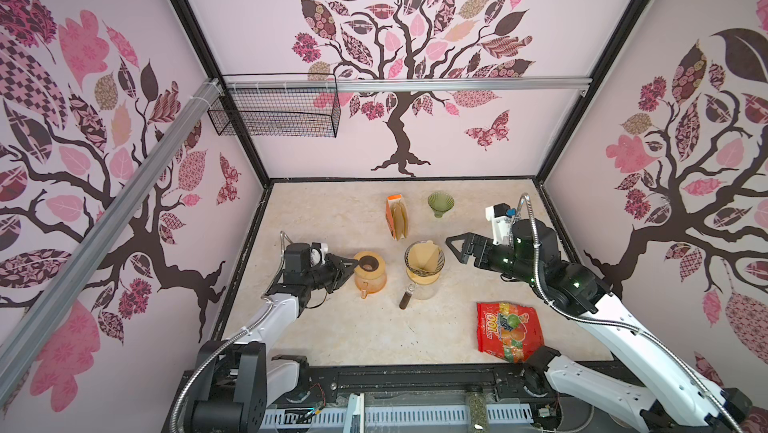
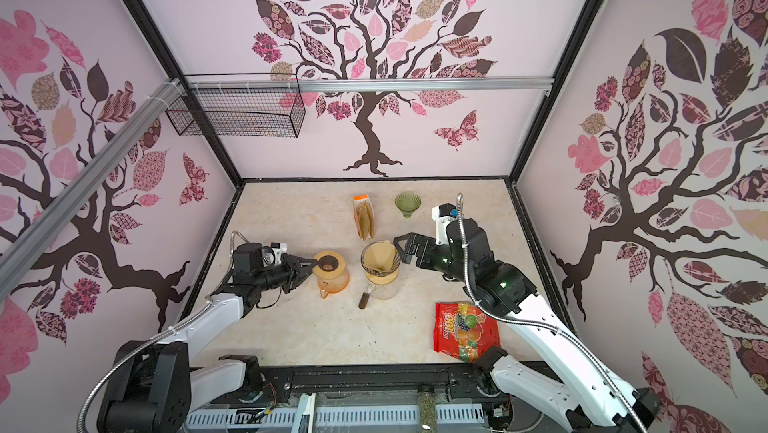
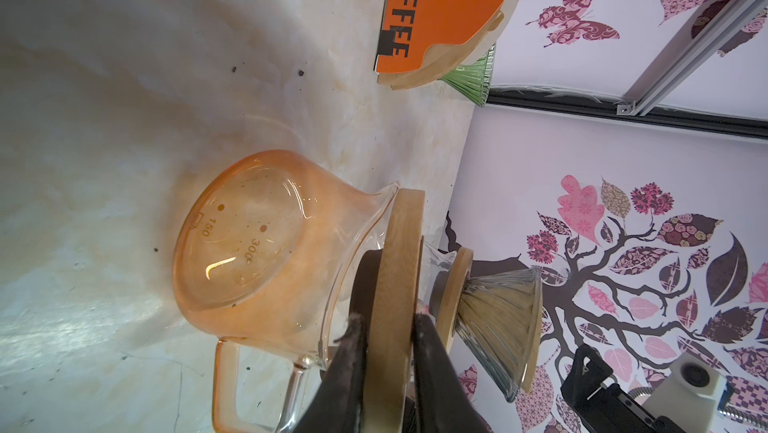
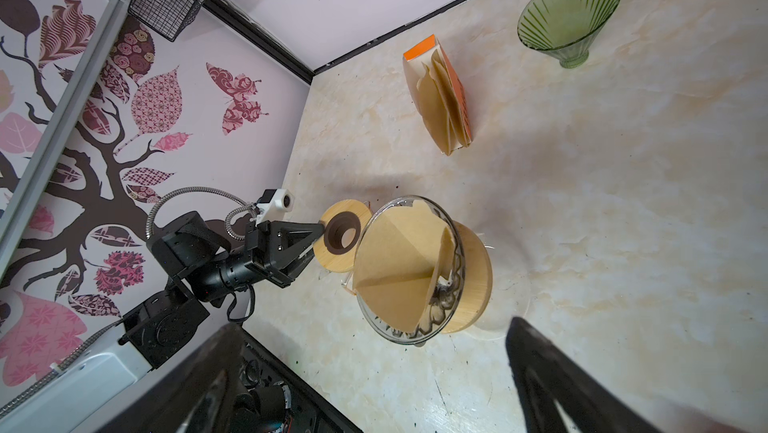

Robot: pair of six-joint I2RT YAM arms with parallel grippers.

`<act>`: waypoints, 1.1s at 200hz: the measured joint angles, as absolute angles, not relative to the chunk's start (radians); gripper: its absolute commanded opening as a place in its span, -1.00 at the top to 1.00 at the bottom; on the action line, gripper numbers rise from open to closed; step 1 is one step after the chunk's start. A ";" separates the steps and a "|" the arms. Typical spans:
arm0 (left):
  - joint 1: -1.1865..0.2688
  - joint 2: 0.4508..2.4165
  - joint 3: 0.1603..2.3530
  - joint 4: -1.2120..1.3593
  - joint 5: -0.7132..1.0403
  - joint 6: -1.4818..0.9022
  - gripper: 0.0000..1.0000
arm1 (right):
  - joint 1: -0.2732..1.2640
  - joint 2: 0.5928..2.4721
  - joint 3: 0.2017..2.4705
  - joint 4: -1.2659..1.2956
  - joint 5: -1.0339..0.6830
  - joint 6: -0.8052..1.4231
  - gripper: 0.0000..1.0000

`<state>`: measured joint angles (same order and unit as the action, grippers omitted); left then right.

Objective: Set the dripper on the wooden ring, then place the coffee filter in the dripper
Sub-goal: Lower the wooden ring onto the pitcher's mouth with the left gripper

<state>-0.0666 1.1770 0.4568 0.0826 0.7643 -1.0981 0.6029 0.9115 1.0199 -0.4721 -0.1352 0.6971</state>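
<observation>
The brown paper coffee filter (image 1: 426,258) (image 2: 380,258) (image 4: 399,260) sits as a folded cone inside the clear glass dripper (image 1: 424,281) (image 4: 473,277) (image 3: 498,318). One corner of the filter pokes above the rim. The dripper's wooden collar rests on a clear glass vessel. My right gripper (image 1: 453,250) (image 2: 400,250) (image 4: 374,325) hangs open and empty just right of the dripper. My left gripper (image 1: 355,262) (image 2: 313,262) (image 3: 390,321) has a finger on each face of the orange carafe's wooden ring (image 3: 399,269). They stand hard against the ring; whether they press on it I cannot tell.
The orange carafe (image 1: 370,279) stands left of the dripper. An orange filter pack (image 1: 397,217) and a green glass cone (image 1: 440,202) are at the back. The clear glass vessel's brown handle sticks out in front of the dripper. A red candy bag (image 1: 509,331) lies front right.
</observation>
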 measured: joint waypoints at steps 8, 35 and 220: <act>-0.067 1.175 0.456 0.080 0.764 -1.098 0.52 | 0.603 0.912 1.020 -0.472 -0.136 0.697 -1.00; -0.067 1.175 0.456 0.072 0.763 -1.093 0.49 | 0.603 0.912 1.020 -0.472 -0.136 0.697 -1.00; -0.004 1.135 0.437 0.043 0.749 -1.082 0.48 | 0.603 0.912 1.020 -0.473 -0.136 0.697 -1.00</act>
<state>-0.0036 1.1351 0.4374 0.0429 0.7494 -1.0821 0.6029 0.9119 1.0199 -0.4732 -0.1356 0.6971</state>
